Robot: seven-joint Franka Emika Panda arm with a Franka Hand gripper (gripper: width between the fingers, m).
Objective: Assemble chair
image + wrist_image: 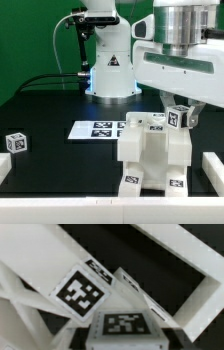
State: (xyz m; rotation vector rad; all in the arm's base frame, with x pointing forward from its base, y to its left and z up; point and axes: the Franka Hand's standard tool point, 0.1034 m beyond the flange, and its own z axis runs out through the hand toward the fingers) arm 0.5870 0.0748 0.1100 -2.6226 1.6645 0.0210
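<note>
A: Where does the chair (pixel 152 152) stand at this moment?

B: On the black table (pixel 45 110), directly under the hand (pixel 177 113). It is a blocky white structure already partly joined, with tags on its lower front. One small tagged part (pixel 179 118) sits at its top edge, right at the hand's fingertips.

A: Is the hand holding that part?

B: It appears so. The jaws stand at a narrow, part-closed width, and the tagged part lies between them in the exterior view. The wrist view shows tagged white faces (pixel 80 291) very close to the camera, which fits a grip or a very near approach. I judge it closed on the part, though the contact itself is hard to see.

A: Why hold it there?

B: My reading is that the part is being seated or turned into the top of the structure, so the hand comes straight down from above to keep it lined up with its socket.

A: Anything else nearby?

B: A loose tagged cube (pixel 14 142) lies well away from the hand, at the left edge of the table. The marker board (pixel 98 128) lies flat beyond the chair, nearer the arm's base (pixel 110 75). A white rail (pixel 212 166) runs just beside the chair, on the hand's side.
</note>
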